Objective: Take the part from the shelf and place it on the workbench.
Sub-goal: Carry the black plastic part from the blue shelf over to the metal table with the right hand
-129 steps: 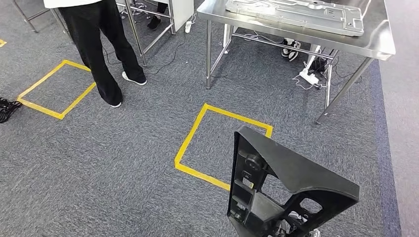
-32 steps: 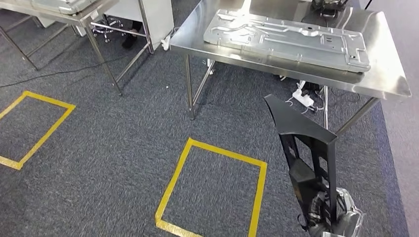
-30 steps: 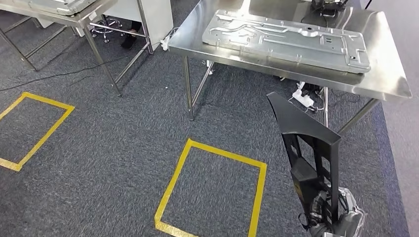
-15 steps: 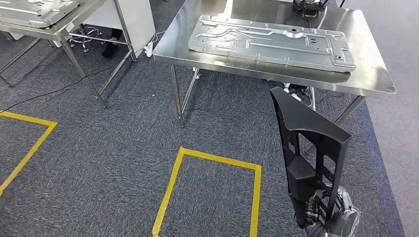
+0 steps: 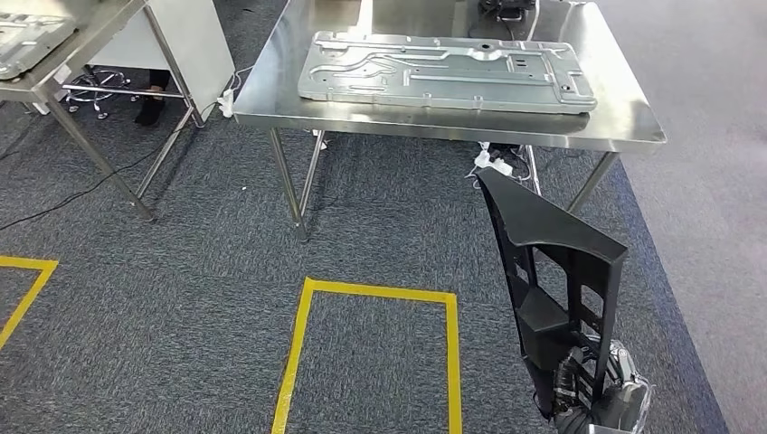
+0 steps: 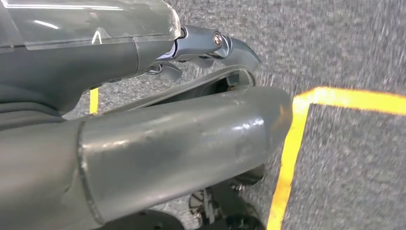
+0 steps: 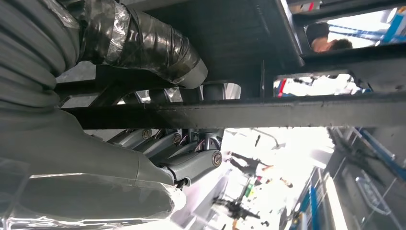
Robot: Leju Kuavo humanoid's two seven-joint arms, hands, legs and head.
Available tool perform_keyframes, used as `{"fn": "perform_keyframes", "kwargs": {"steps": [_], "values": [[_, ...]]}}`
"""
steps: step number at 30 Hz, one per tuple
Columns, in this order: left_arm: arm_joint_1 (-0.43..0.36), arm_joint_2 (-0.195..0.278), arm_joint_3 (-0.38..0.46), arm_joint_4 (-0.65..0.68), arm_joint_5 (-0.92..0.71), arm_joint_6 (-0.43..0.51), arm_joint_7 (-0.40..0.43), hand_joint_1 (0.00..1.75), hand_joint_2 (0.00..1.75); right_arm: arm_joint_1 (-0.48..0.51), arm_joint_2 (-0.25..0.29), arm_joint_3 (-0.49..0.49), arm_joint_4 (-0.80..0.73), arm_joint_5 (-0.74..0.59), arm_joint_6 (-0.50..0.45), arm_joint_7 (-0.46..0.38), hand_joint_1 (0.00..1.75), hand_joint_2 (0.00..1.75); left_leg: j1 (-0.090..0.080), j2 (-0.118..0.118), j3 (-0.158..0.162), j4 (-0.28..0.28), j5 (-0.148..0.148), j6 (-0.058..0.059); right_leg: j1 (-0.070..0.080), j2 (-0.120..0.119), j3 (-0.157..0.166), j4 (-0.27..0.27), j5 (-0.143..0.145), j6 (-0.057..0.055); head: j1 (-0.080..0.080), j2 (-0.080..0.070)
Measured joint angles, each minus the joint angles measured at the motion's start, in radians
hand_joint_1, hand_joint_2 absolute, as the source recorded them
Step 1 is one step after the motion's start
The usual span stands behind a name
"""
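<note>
The right hand (image 5: 588, 402) grips the black part (image 5: 552, 271) upright by its lower end, short of the worktop (image 5: 633, 127). Its tall top could strike the edge. The left hand (image 6: 143, 143) hangs; it is open and empty.

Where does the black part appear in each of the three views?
Head view: black part stands upright at lower right, held from below by the right hand.
Right wrist view: its dark bars cross the picture.
Left wrist view: not in it.
Shared landmark: the right hand gripping the part.
</note>
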Motion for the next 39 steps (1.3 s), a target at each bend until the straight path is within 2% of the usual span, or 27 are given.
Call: {"fn": "perform_keyframes", "kwargs": {"steps": [2, 3, 5, 6, 7, 9, 10, 12, 16, 18, 20, 21, 22, 23, 25, 27, 28, 29, 30, 31, 32, 33, 34, 35, 37, 38, 39], "values": [[0.001, 0.001, 0.0, 0.0, -0.002, 0.0, 0.0, 0.0, 0.0, -0.002, 0.0, 0.004, 0.001, 0.002, -0.001, 0.002, 1.75, 1.75, 0.004, -0.041, -0.018, 0.052, -0.039, -0.013, -0.012, 0.021, 0.004, -0.013, 0.013, -0.004, -0.001, 0.0], [0.001, 0.001, 0.0, 0.0, -0.003, 0.0, 0.001, 0.0, 0.0, -0.004, 0.0, 0.007, 0.002, 0.003, -0.001, 0.003, 1.75, 1.75, 0.009, -0.068, -0.041, 0.106, -0.071, -0.019, -0.014, 0.03, 0.003, -0.015, 0.015, -0.005, -0.001, 0.0], [0.003, 0.002, 0.0, 0.0, -0.004, 0.001, 0.001, 0.0, 0.0, -0.006, 0.0, 0.012, 0.007, 0.009, -0.003, 0.006, 1.75, 1.75, 0.017, -0.089, -0.1, 0.232, -0.126, -0.028, -0.016, 0.047, 0.002, -0.014, 0.016, -0.007, -0.002, 0.0], [0.004, 0.002, 0.0, 0.0, -0.005, 0.001, 0.001, 0.0, 0.0, -0.006, 0.0, 0.013, 0.011, 0.014, -0.005, 0.008, 1.75, 1.75, 0.021, -0.091, -0.116, 0.262, -0.128, -0.032, -0.017, 0.055, 0.002, -0.013, 0.016, -0.006, -0.002, 0.0], [0.004, 0.003, 0.0, 0.0, -0.005, 0.002, 0.002, 0.0, 0.0, -0.006, 0.0, 0.013, 0.015, 0.019, -0.006, 0.01, 1.75, 1.75, 0.024, -0.091, -0.115, 0.255, -0.109, -0.036, -0.018, 0.061, 0.003, -0.011, 0.015, -0.005, -0.002, 0.0], [0.004, 0.006, 0.0, 0.0, -0.005, 0.003, 0.002, 0.0, 0.0, -0.007, 0.0, 0.015, 0.022, 0.03, -0.012, 0.014, 1.75, 1.75, 0.031, -0.093, -0.064, 0.139, -0.037, -0.041, -0.021, 0.071, 0.005, -0.004, 0.009, 0.004, -0.002, 0.0], [0.003, 0.007, 0.0, 0.0, -0.005, 0.003, 0.003, 0.0, 0.0, -0.008, 0.0, 0.016, 0.026, 0.035, -0.014, 0.015, 1.75, 1.75, 0.031, -0.097, -0.036, 0.075, -0.015, -0.041, -0.021, 0.074, 0.004, 0.001, 0.001, 0.011, -0.002, 0.0], [-0.001, 0.008, 0.0, 0.0, -0.005, 0.003, 0.004, 0.0, 0.0, -0.011, 0.0, 0.021, 0.032, 0.044, -0.017, 0.019, 1.75, 1.75, 0.029, -0.102, -0.006, 0.001, -0.01, -0.028, -0.02, 0.078, 0.005, 0.005, -0.015, 0.026, -0.002, 0.0], [0.004, 0.008, 0.0, 0.0, -0.007, 0.002, 0.004, 0.0, 0.0, -0.017, 0.0, 0.033, 0.044, 0.06, -0.019, 0.031, 1.75, 1.75, 0.025, -0.102, 0.022, -0.016, -0.025, 0.014, -0.022, 0.071, 0.007, 0.042, -0.015, 0.051, -0.001, 0.0], [0.005, 0.008, 0.0, 0.0, -0.008, 0.002, 0.004, 0.0, 0.0, -0.022, 0.0, 0.041, 0.052, 0.066, -0.019, 0.036, 1.75, 1.75, 0.024, -0.097, 0.042, -0.018, -0.031, 0.026, -0.024, 0.06, -0.043, 0.128, -0.052, 0.056, 0.0, 0.0], [0.005, 0.01, 0.0, 0.0, -0.009, 0.002, 0.004, 0.0, 0.0, -0.025, -0.001, 0.048, 0.06, 0.07, -0.02, 0.04, 1.75, 1.75, 0.023, -0.094, 0.059, -0.018, -0.047, 0.028, -0.023, 0.056, -0.127, 0.245, -0.096, 0.06, 0.0, 0.0], [0.006, 0.011, 0.0, 0.0, -0.009, 0.002, 0.005, 0.0, 0.0, -0.026, -0.001, 0.051, 0.065, 0.071, -0.02, 0.043, 1.75, 1.75, 0.022, -0.093, 0.07, -0.018, -0.056, 0.027, -0.024, 0.055, -0.16, 0.279, -0.107, 0.062, 0.0, 0.0], [0.007, 0.011, 0.0, 0.0, -0.009, 0.002, 0.005, 0.0, 0.0, -0.026, -0.001, 0.053, 0.069, 0.071, -0.02, 0.046, 1.75, 1.75, 0.023, -0.092, 0.083, -0.018, -0.067, 0.025, -0.024, 0.053, -0.178, 0.28, -0.106, 0.063, 0.0, 0.0], [0.009, 0.011, 0.0, 0.0, -0.009, 0.002, 0.007, 0.0, 0.0, -0.026, -0.001, 0.056, 0.074, 0.071, -0.021, 0.048, 1.75, 1.75, 0.023, -0.092, 0.099, -0.019, -0.079, 0.023, -0.024, 0.051, -0.18, 0.249, -0.09, 0.061, 0.0, 0.0], [0.011, 0.011, 0.0, 0.0, -0.01, 0.002, 0.01, 0.0, 0.0, -0.026, -0.002, 0.063, 0.082, 0.071, -0.024, 0.051, 1.75, 1.75, 0.024, -0.091, 0.135, -0.019, -0.108, 0.016, -0.022, 0.042, -0.162, 0.141, -0.003, 0.054, 0.0, 0.0], [0.012, 0.012, 0.0, 0.0, -0.011, 0.002, 0.012, 0.0, 0.0, -0.027, -0.002, 0.07, 0.09, 0.07, -0.026, 0.054, 1.75, 1.75, 0.023, -0.089, 0.166, -0.029, -0.132, 0.002, -0.014, 0.033, -0.142, 0.079, 0.058, 0.04, 0.0, 0.0], [0.011, 0.012, 0.0, 0.0, -0.011, 0.002, 0.013, 0.0, 0.0, -0.027, -0.003, 0.072, 0.093, 0.068, -0.028, 0.056, 1.75, 1.75, 0.022, -0.088, 0.181, -0.034, -0.136, -0.005, -0.01, 0.033, -0.134, 0.074, 0.061, 0.032, 0.0, 0.0], [0.009, 0.013, 0.0, 0.0, -0.011, 0.002, 0.014, 0.0, 0.0, -0.028, -0.003, 0.076, 0.095, 0.067, -0.031, 0.058, 1.75, 1.75, 0.021, -0.087, 0.188, -0.027, -0.127, -0.014, -0.009, 0.036, -0.118, 0.068, 0.046, 0.023, 0.001, 0.0], [0.006, 0.015, -0.001, 0.0, -0.011, 0.002, 0.015, 0.0, 0.0, -0.029, -0.003, 0.08, 0.096, 0.066, -0.034, 0.059, 1.75, 1.75, 0.022, -0.087, 0.182, 0.004, -0.106, -0.021, -0.01, 0.039, -0.097, 0.057, 0.04, 0.015, 0.0, 0.0], [0.003, 0.016, -0.001, 0.0, -0.011, 0.002, 0.016, 0.0, 0.0, -0.03, -0.003, 0.085, 0.097, 0.064, -0.036, 0.06, 1.75, 1.75, 0.022, -0.088, 0.159, 0.062, -0.075, -0.026, -0.013, 0.042, -0.071, 0.043, 0.03, 0.007, 0.0, 0.0], [0.0, 0.018, -0.001, 0.0, -0.011, 0.002, 0.016, 0.0, 0.0, -0.032, -0.003, 0.09, 0.098, 0.064, -0.037, 0.061, 1.75, 1.75, 0.023, -0.09, 0.117, 0.132, -0.048, -0.029, -0.015, 0.043, -0.043, 0.027, 0.02, 0.001, -0.001, 0.0], [-0.002, 0.018, -0.001, 0.0, -0.011, 0.001, 0.016, 0.0, 0.0, -0.034, -0.002, 0.094, 0.099, 0.063, -0.037, 0.062, 1.75, 1.75, 0.024, -0.092, 0.065, 0.2, -0.04, -0.031, -0.016, 0.044, -0.015, 0.011, 0.01, -0.004, -0.001, 0.0], [-0.001, 0.019, -0.001, 0.0, -0.011, 0.001, 0.017, 0.0, 0.0, -0.035, -0.002, 0.098, 0.101, 0.062, -0.037, 0.064, 1.75, 1.75, 0.024, -0.093, 0.014, 0.248, -0.057, -0.032, -0.016, 0.045, 0.012, -0.001, -0.003, -0.007, -0.002, 0.0], [0.002, 0.019, -0.001, 0.0, -0.011, 0.001, 0.018, 0.0, 0.0, -0.036, -0.002, 0.101, 0.103, 0.061, -0.037, 0.066, 1.75, 1.75, 0.024, -0.093, -0.032, 0.272, -0.099, -0.033, -0.016, 0.049, 0.039, -0.013, -0.015, -0.008, -0.002, 0.0], [0.01, 0.02, -0.001, 0.0, -0.011, 0.001, 0.019, 0.0, 0.0, -0.036, -0.002, 0.106, 0.106, 0.061, -0.038, 0.068, 1.75, 1.75, 0.024, -0.093, -0.1, 0.26, -0.196, -0.034, -0.016, 0.06, 0.093, -0.03, -0.046, -0.008, -0.002, 0.0], [0.014, 0.021, -0.001, 0.0, -0.011, 0.001, 0.019, 0.0, 0.0, -0.036, -0.002, 0.107, 0.108, 0.06, -0.039, 0.069, 1.75, 1.75, 0.024, -0.093, -0.121, 0.229, -0.217, -0.033, -0.016, 0.064, 0.119, -0.036, -0.062, -0.007, -0.002, 0.0], [0.018, 0.022, -0.001, 0.0, -0.011, 0.002, 0.02, 0.0, 0.0, -0.036, -0.002, 0.109, 0.11, 0.059, -0.04, 0.07, 1.75, 1.75, 0.023, -0.093, -0.135, 0.181, -0.195, -0.03, -0.016, 0.067, 0.144, -0.04, -0.08, -0.005, -0.002, 0.0]]}}
